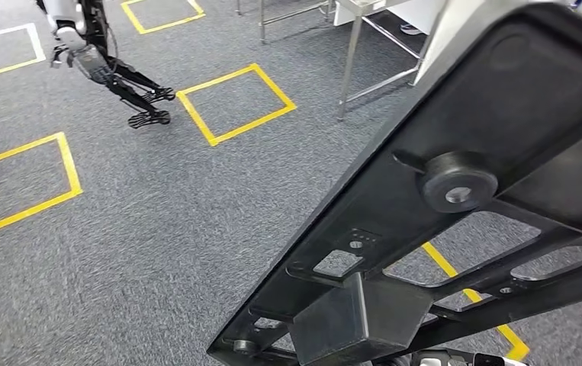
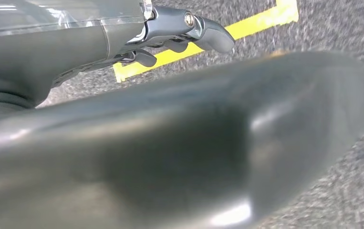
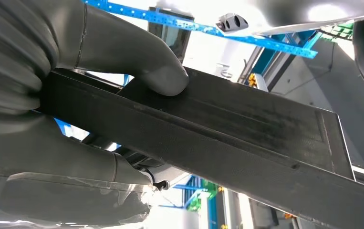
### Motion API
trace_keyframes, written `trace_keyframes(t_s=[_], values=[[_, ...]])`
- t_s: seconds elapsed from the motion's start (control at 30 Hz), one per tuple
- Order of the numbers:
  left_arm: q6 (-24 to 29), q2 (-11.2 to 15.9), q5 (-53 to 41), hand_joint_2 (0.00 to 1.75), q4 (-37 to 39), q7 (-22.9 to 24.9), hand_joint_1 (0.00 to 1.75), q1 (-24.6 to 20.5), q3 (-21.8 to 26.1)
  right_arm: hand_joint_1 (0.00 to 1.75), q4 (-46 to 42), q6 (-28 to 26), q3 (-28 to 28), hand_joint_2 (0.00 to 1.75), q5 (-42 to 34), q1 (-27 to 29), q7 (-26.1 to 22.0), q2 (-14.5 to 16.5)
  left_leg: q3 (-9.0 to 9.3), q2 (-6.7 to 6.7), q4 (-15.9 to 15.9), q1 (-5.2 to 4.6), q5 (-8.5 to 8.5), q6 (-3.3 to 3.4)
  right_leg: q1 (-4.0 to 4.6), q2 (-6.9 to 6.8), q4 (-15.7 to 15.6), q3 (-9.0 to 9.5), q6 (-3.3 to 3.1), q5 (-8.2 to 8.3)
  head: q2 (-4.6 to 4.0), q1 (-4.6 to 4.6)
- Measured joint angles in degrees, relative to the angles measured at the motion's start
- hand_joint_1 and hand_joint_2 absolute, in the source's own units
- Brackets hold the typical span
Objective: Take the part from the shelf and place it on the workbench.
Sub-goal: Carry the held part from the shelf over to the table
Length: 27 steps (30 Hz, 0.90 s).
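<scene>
The part is a long black plastic frame with cut-outs, a round boss and a box-shaped lug. It is held up close in the head view and slants from bottom centre to top right, above the floor. In the right wrist view my right hand grips a flat bar of the part, with the thumb pressed on its upper face. My left hand hangs over the carpet holding nothing, its dark fingers apart from the blurred thumb.
Grey carpet with yellow taped squares spreads ahead. Another robot stands at the far left. Metal table legs rise at the top centre. A yellow tape line runs under the part.
</scene>
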Motion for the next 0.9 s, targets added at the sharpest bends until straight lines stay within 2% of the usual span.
trace_keyframes(t_s=[0.07, 0.1, 0.17, 0.2, 0.27, 0.33, 0.37, 0.4, 0.43, 0.47, 0.5, 0.57, 0.6, 0.63, 0.67, 0.7, 0.73, 0.77, 0.83, 0.87, 0.9], values=[[0.0, -0.1, 0.1, 0.00, 0.0, 0.4, 0.00, 0.0, 0.0, 1.75, 0.0, 0.3, 0.0, 1.75, -0.3, 0.0, 0.0, -0.1, 0.07, 0.95, 0.5, -0.20, -0.43, -0.60, 0.24, -1.97, -6.6, 3.66, -0.39, 2.05, -0.01, -0.04], [0.0, -0.1, 0.2, 0.00, 0.0, 0.6, 0.00, 0.0, 0.0, 1.75, 0.0, 0.4, -0.1, 1.75, -0.6, 0.1, 0.0, -0.2, 0.13, 1.35, 0.6, -0.30, -0.60, -0.94, 0.41, -2.38, -7.9, 4.31, -0.67, 2.24, -0.01, -0.06], [-0.1, -0.1, 0.5, 0.00, 0.0, 1.0, 0.00, -0.2, 0.1, 1.75, 0.0, 0.8, -0.3, 1.75, -1.3, 0.2, 0.0, -0.4, 0.39, 2.25, 0.6, -0.30, -0.76, -1.55, 0.62, -1.37, -8.1, 4.19, -1.32, 2.30, -0.01, -0.08], [-0.2, -0.1, 0.7, 0.00, 0.0, 1.2, 0.00, -0.3, 0.1, 1.75, 0.0, 1.1, -0.4, 1.75, -1.7, 0.4, 0.0, -0.6, 0.45, 2.06, 0.9, -0.15, -1.05, -1.87, 0.54, -0.83, -8.3, 4.21, -1.65, 2.46, 0.00, -0.09], [-0.4, -0.1, 0.8, 0.00, 0.0, 1.3, 0.00, -0.3, 0.2, 1.75, 0.0, 1.6, -0.5, 1.75, -2.3, 0.5, 0.0, -0.8, -0.57, 0.00, 3.8, 0.16, -3.29, -2.38, 0.29, 0.27, -8.7, 4.27, -2.33, 2.86, 0.00, -0.21], [-0.6, -0.2, 0.9, 0.00, 0.0, 1.3, 0.00, 0.0, 0.3, 1.75, 0.0, 2.1, -0.6, 1.75, -2.7, 0.5, 0.0, -1.0, -3.73, -2.54, 11.1, 0.34, -7.30, -2.67, 0.24, 1.48, -8.7, 4.16, -2.69, 3.08, 0.00, -0.38], [-0.7, -0.3, 0.8, 0.00, 0.0, 1.3, 0.00, 0.1, 0.4, 1.75, 0.2, 2.3, -0.7, 1.75, -2.8, 0.5, 0.0, -1.0, -5.46, -3.05, 14.9, 0.35, -8.79, -2.75, 0.30, 2.20, -8.6, 4.08, -2.76, 3.12, 0.00, -0.40], [-0.8, -0.3, 0.8, 0.00, 0.0, 1.2, 0.00, 0.2, 0.4, 1.75, 0.3, 2.4, -0.8, 1.75, -2.8, 0.5, 0.0, -1.1, -6.59, -3.28, 17.3, 0.35, -9.26, -2.76, 0.35, 2.94, -8.6, 4.03, -2.79, 3.13, 0.00, -0.41], [-0.9, -0.3, 0.8, 0.00, 0.0, 1.1, 0.00, 0.3, 0.4, 1.75, 0.5, 2.5, -0.9, 1.75, -2.8, 0.5, 0.0, -1.1, -6.77, -3.41, 17.5, 0.35, -8.58, -2.70, 0.38, 3.68, -8.5, 4.02, -2.79, 3.14, 0.00, -0.40], [-1.0, -0.3, 0.7, 0.00, 0.0, 1.0, 0.00, 0.3, 0.4, 1.75, 0.7, 2.5, -1.1, 1.75, -2.8, 0.4, 0.0, -1.1, -5.87, -3.61, 15.3, 0.35, -6.85, -2.55, 0.39, 4.41, -8.4, 4.04, -2.76, 3.14, 0.00, -0.40], [-1.1, -0.3, 0.6, 0.00, 0.0, 0.8, 0.00, 0.2, 0.4, 1.75, 0.8, 2.5, -1.2, 1.75, -2.8, 0.4, 0.0, -1.1, -4.17, -4.34, 11.4, 0.37, -4.57, -2.34, 0.37, 5.12, -8.3, 4.08, -2.69, 3.14, 0.00, -0.41], [-1.4, -0.2, 0.6, 0.00, 0.0, 0.6, 0.00, 0.2, 0.4, 1.75, 0.9, 2.3, -1.3, 1.75, -2.4, 0.2, 0.0, -1.0, -0.92, -6.95, 3.9, 0.44, -1.59, -1.85, 0.40, 6.44, -8.1, 3.93, -2.24, 3.20, -0.01, -0.39], [-1.4, -0.2, 0.5, 0.00, 0.0, 0.6, 0.00, 0.1, 0.4, 1.75, 0.9, 2.0, -1.3, 1.75, -2.1, 0.2, 0.0, -0.9, -0.11, -7.93, 2.0, 0.42, -1.10, -1.65, 0.34, 7.03, -8.1, 3.74, -1.90, 3.28, -0.01, -0.38], [-1.5, -0.1, 0.5, 0.00, 0.0, 0.5, 0.00, 0.1, 0.4, 1.75, 0.8, 1.8, -1.3, 1.75, -1.7, 0.2, 0.0, -0.8, 0.10, -8.24, 1.3, 0.35, -1.19, -1.43, 0.25, 7.59, -8.1, 3.52, -1.47, 3.43, -0.01, -0.37], [-1.6, -0.1, 0.5, 0.00, 0.0, 0.5, 0.00, 0.0, 0.4, 1.75, 0.8, 1.6, -1.3, 1.75, -1.5, 0.3, 0.0, -0.7, 0.15, -7.72, 1.1, 0.30, -1.05, -1.19, 0.15, 8.16, -8.2, 3.33, -1.06, 3.62, 0.00, -0.38], [-1.7, -0.1, 0.4, 0.00, 0.0, 0.5, 0.00, -0.1, 0.4, 1.75, 0.8, 1.4, -1.3, 1.75, -1.3, 0.3, 0.0, -0.7, 0.23, -7.11, 0.9, 0.35, -0.81, -0.83, 0.08, 8.17, -8.2, 3.19, -0.74, 3.63, 0.00, -0.36], [-1.8, -0.1, 0.2, 0.00, 0.0, 0.5, 0.00, -0.2, 0.4, 1.75, 0.8, 1.2, -1.3, 1.75, -1.1, 0.3, 0.0, -0.7, 0.33, -6.42, 0.5, 0.44, -0.54, -0.40, 0.14, 7.32, -7.6, 2.84, -0.50, 3.19, 0.00, -0.27], [-1.8, -0.1, 0.1, 0.00, 0.0, 0.5, 0.00, -0.3, 0.4, 1.75, 0.8, 1.0, -1.3, 1.75, -1.1, 0.2, 0.0, -0.7, 0.41, -5.64, 0.2, 0.54, -0.28, -0.03, 0.24, 5.94, -6.0, 2.01, -0.33, 2.07, 0.00, -0.13], [-1.9, -0.1, -0.2, 0.00, 0.0, 0.8, 0.00, -0.3, 0.4, 1.75, 0.8, 0.5, -1.2, 1.75, -1.0, -0.2, 0.0, -0.6, 0.33, -4.03, -0.1, 0.45, -0.08, 0.37, 0.28, 2.84, 0.8, -1.22, -0.08, -1.74, -0.01, 0.12], [-1.9, -0.1, -0.3, 0.00, 0.0, 1.0, 0.00, -0.2, 0.4, 1.75, 0.8, 0.2, -1.2, 1.75, -1.0, -0.3, 0.0, -0.6, 0.23, -3.21, -0.1, 0.35, -0.08, 0.41, 0.21, 2.15, 4.8, -3.05, 0.07, -3.42, -0.01, 0.17], [-2.0, -0.1, -0.5, 0.00, 0.0, 1.1, 0.00, -0.2, 0.4, 1.75, 0.9, -0.2, -1.2, 1.75, -0.9, -0.4, 0.0, -0.6, 0.15, -2.39, -0.1, 0.27, -0.10, 0.42, 0.15, 1.82, 7.5, -4.24, 0.19, -4.22, -0.01, 0.16]])
